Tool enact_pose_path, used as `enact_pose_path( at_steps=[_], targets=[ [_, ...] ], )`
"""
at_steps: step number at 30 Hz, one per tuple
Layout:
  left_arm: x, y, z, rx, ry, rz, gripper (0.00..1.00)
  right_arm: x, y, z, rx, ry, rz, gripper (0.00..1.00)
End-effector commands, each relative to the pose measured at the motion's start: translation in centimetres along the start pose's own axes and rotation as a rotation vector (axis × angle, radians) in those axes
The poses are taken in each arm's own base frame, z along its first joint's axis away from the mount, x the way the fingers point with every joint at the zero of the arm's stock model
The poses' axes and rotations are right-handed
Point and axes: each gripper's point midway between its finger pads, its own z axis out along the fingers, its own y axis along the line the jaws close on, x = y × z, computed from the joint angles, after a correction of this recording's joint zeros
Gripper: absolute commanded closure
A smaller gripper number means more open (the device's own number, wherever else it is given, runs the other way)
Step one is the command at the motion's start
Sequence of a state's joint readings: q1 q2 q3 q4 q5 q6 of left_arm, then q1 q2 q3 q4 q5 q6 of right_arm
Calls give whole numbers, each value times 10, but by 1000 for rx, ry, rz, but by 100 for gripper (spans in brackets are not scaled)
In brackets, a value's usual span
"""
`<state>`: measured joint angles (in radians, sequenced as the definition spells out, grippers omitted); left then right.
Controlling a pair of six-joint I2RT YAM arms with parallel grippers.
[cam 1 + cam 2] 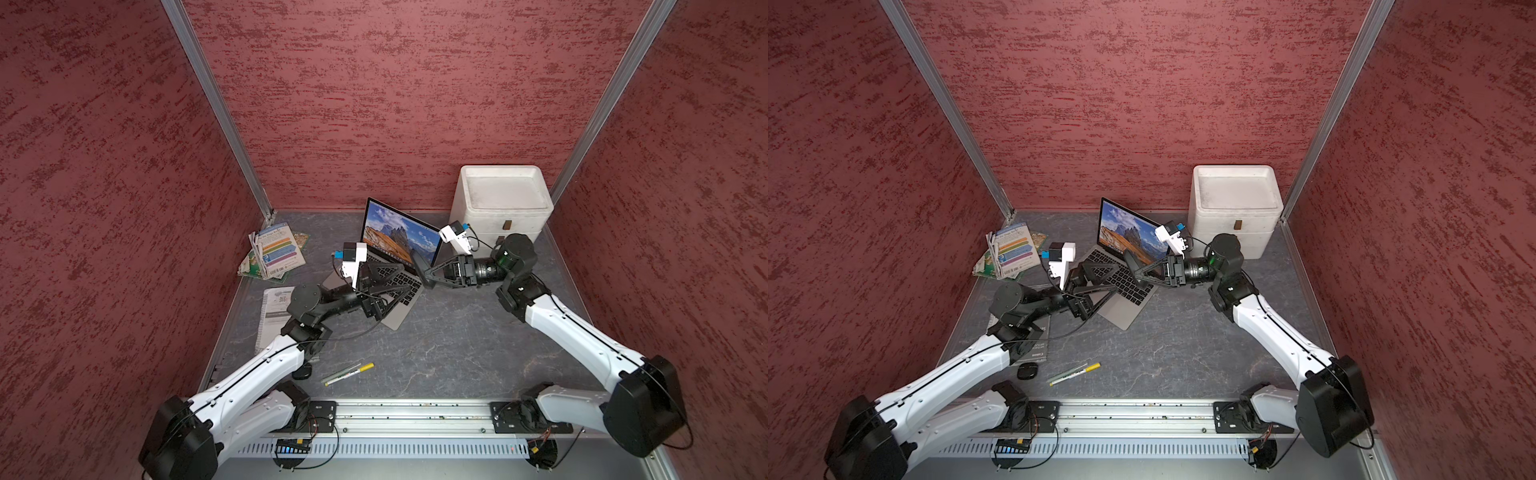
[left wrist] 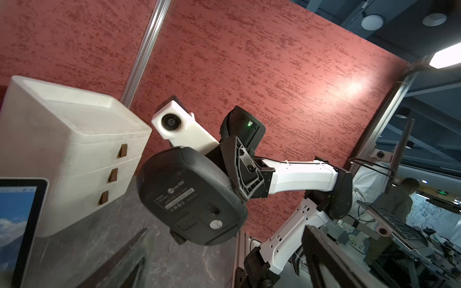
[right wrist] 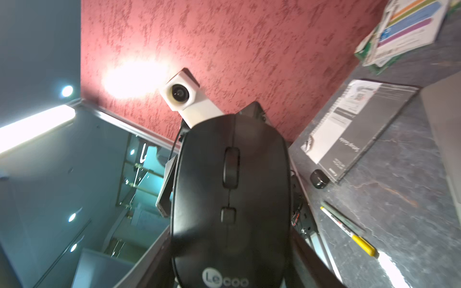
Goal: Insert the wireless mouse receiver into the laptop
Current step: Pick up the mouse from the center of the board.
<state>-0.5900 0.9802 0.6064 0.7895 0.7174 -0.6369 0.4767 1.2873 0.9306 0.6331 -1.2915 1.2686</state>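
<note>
The laptop (image 1: 397, 309) (image 1: 1121, 316) stands open at the back of the table, and its screen (image 2: 15, 219) shows mountains. My right gripper (image 1: 426, 275) (image 1: 1138, 272) (image 3: 232, 261) is shut on a black wireless mouse (image 1: 419, 264) (image 3: 232, 199), held on its side in the air over the keyboard. Its underside (image 2: 189, 197) faces my left gripper (image 1: 409, 278) (image 1: 1117, 277) (image 2: 225, 249), which hangs open over the keyboard with nothing between its fingers, just short of the mouse. The wireless mouse receiver does not show as a thing of its own in any view.
A white drawer box (image 1: 503, 203) stands right of the laptop at the back wall. Leaflets (image 1: 274, 253) and a grey manual (image 1: 274, 311) lie on the left. A yellow-capped pen (image 1: 349, 373) and a small black object (image 1: 1027, 370) lie near the front.
</note>
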Motion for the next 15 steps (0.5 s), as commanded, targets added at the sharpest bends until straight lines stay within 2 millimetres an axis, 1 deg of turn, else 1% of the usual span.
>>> enact_pose_path(
  at_steps=[1,3,6,10,11,13,15],
  targets=[
    [-23,-30,7,123,-17,183,0,14,69,7,-167,134,-168,55],
    [-28,-33,11,136,-8,241,0,12,69,12,-186,156,-126,58],
    [-38,-47,15,198,-5,295,0,14,69,15,-185,184,-134,59],
    [-47,-57,21,257,17,330,0,15,81,14,-189,198,-156,59],
    [-49,-62,23,290,23,336,2,15,82,14,-190,200,-154,59],
    [-53,-73,24,358,27,344,18,17,83,14,-190,202,-151,59],
    [-54,-77,25,403,32,336,30,17,86,14,-196,195,-156,59]
  ],
)
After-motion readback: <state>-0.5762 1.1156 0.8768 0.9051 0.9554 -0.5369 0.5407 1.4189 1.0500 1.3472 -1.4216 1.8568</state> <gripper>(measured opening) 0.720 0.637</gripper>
